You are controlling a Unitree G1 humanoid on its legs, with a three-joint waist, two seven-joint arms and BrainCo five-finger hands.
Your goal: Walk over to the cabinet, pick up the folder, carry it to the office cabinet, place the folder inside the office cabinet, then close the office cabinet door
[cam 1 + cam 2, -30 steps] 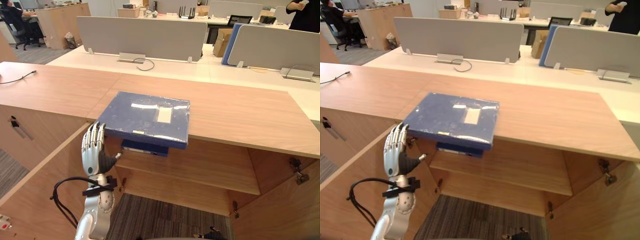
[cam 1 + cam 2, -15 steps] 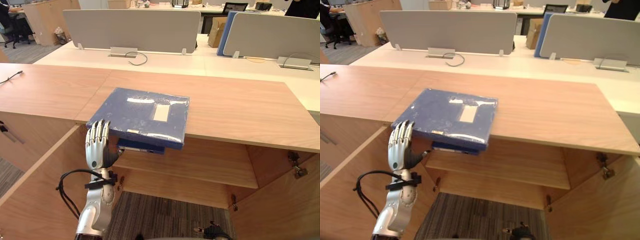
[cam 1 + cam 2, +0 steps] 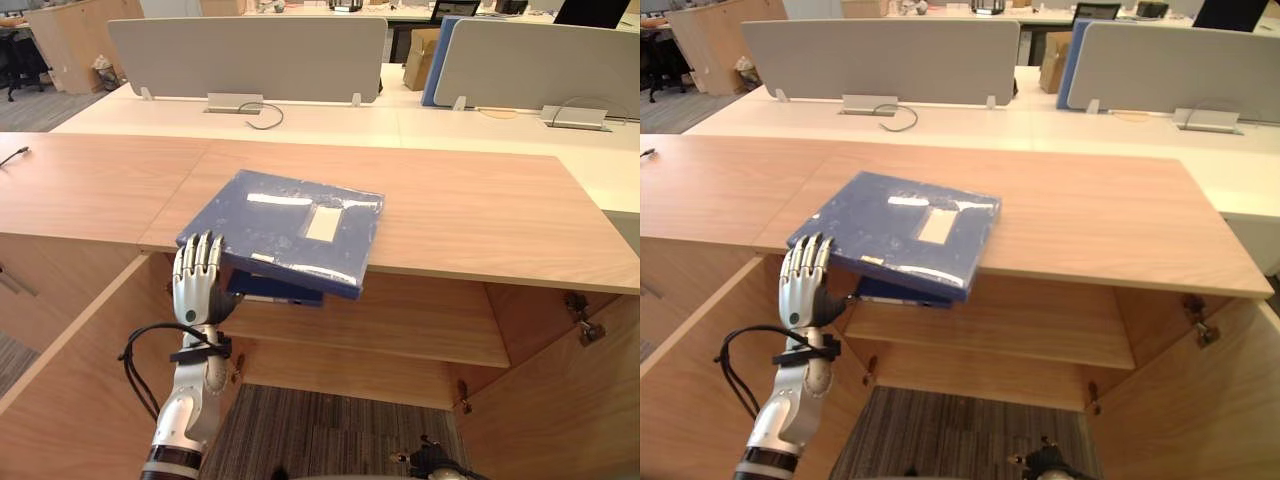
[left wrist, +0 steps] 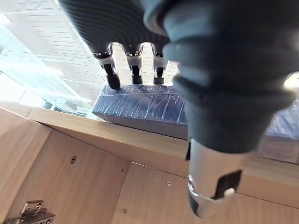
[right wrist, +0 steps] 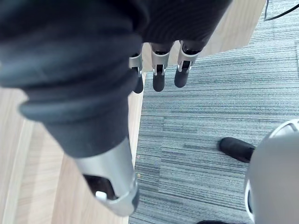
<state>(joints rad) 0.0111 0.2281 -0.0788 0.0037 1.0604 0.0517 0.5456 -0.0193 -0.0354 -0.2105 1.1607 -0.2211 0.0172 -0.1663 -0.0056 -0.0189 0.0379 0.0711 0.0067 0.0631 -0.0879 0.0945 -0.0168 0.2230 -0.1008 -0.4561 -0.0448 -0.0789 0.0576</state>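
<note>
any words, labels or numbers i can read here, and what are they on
No text can be read.
folder: a white label and a pale strip on its cover, too small and blurred to tell whether anything is printed on them.

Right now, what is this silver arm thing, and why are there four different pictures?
It is a walking robot with two arms and metal hands. Two pictures come from cameras in its head, looking down. The other two come from cameras on its wrists, so each looks along its own hand. A blue folder lies on the wooden cabinet top, sticking out over the front edge. Below, the cabinet stands open, with a shelf inside. The left hand reaches up with straight fingers at the folder's near corner; it is not gripping it. The right hand hangs open over the grey carpet, holding nothing.
</note>
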